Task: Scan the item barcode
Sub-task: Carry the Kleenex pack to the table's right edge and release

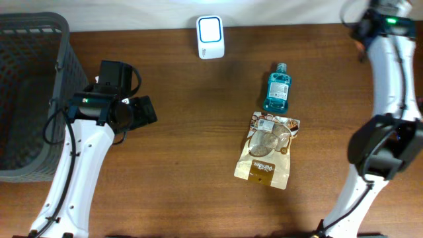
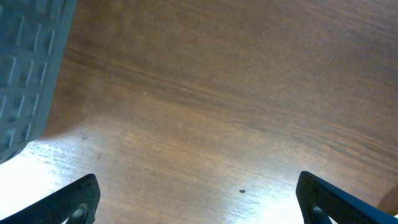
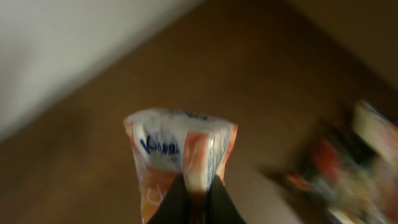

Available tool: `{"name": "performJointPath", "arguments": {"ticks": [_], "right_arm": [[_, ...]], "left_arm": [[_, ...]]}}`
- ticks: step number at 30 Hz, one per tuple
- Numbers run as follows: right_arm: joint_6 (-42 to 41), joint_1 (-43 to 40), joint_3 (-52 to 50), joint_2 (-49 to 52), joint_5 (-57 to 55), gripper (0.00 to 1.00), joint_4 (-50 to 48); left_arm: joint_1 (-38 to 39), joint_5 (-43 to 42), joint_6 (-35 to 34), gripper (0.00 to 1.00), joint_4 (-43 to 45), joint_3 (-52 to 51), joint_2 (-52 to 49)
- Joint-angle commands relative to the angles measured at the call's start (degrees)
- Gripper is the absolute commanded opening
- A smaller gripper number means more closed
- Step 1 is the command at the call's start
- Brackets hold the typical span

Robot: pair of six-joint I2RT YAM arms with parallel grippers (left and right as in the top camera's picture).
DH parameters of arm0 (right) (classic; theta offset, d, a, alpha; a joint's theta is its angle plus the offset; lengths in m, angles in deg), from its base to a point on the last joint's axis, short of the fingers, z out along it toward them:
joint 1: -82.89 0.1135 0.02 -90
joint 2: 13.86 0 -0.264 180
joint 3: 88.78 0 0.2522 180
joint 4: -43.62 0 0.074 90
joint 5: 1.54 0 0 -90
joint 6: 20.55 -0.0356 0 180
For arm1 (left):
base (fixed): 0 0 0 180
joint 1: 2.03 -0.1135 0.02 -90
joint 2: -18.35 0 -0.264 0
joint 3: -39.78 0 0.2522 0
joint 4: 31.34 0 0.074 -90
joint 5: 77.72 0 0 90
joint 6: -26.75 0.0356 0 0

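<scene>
Wood table (image 1: 198, 132) fills view. Gray basket (image 1: 33, 92) at far left edge. My L gripper (image 2: 196, 186) beside it, jaws spread full wide, nothing between, over bare wood. Cookie pouch (image 1: 266, 151) flat mid-right, blue mouthwash bottle (image 1: 277, 87) just behind it. White scanner (image 1: 210, 37) back centre. My R gripper (image 3: 198, 186) pinched tight on orange-white snack packet (image 3: 180, 146), held off table nr back right corner.

Crisp, even overhead light; pale glare on left-wrist tabletop (image 2: 155, 171); right-wrist view dim, seemingly motion-blurred.
</scene>
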Motion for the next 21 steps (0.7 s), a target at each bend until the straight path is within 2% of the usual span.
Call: {"name": "performJointPath", "arguments": {"ticks": [1, 10, 11, 12, 14, 17, 21], "right_arm": [[-4.8, -7.9, -0.1, 1.2, -0.2, 0.04, 3.6], [-4.8, -20.9, -0.2, 3.8, -0.1, 0.04, 7.3], [-4.8, -21.7, -0.2, 4.0, 0.3, 0.07, 7.5], [-4.7, -22.2, -0.2, 4.2, 0.9, 0.13, 7.6], [-4.8, -22.8, -0.2, 4.5, 2.7, 0.33, 7.8], [-4.8, -22.7, -0.2, 4.5, 5.2, 0.37, 7.8], [-4.8, -22.6, -0.2, 4.5, 9.3, 0.59, 8.3]], "left_arm": [[-0.3, 0.6, -0.7, 0.99, -0.1, 0.6, 0.7], [-0.3, 0.6, -0.7, 0.99, -0.1, 0.6, 0.7], [-0.3, 0.6, -0.7, 0.99, -0.1, 0.6, 0.7], [-0.3, 0.6, -0.7, 0.99, -0.1, 0.6, 0.7], [-0.3, 0.6, -0.7, 0.99, -0.1, 0.6, 0.7], [-0.3, 0.6, -0.7, 0.99, -0.1, 0.6, 0.7], [-0.3, 0.6, -0.7, 0.99, -0.1, 0.6, 0.7]]}}
